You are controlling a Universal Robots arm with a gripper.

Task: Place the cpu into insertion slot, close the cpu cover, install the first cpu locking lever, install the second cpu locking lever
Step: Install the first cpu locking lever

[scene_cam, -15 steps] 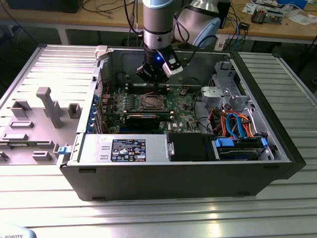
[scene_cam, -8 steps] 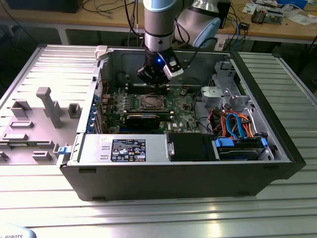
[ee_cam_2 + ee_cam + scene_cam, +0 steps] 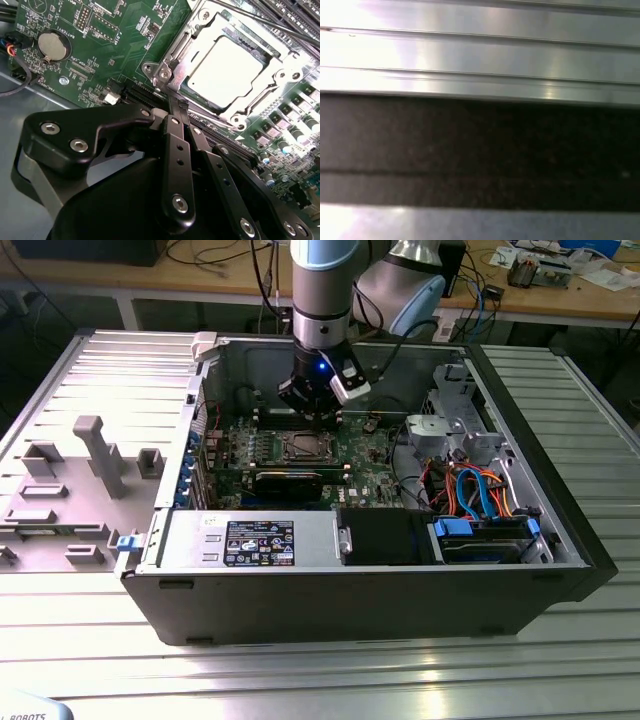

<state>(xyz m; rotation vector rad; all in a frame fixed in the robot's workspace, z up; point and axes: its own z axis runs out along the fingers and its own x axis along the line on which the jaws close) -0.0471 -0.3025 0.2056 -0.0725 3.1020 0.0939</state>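
The black claw [image 3: 181, 107] fills the bottom of the second wrist view, fingers pressed together, tip by the insertion slot [image 3: 227, 70] at upper right, where the cpu [image 3: 225, 72] already sits under the closed cpu cover [image 3: 197, 40].

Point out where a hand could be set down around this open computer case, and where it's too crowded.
Free: the ribbed metal table in front of the computer case. Crowded: around the cpu, where the end effector hovers; also the cables.

The cpu cover [image 3: 227, 70] runs past the second wrist view's edge
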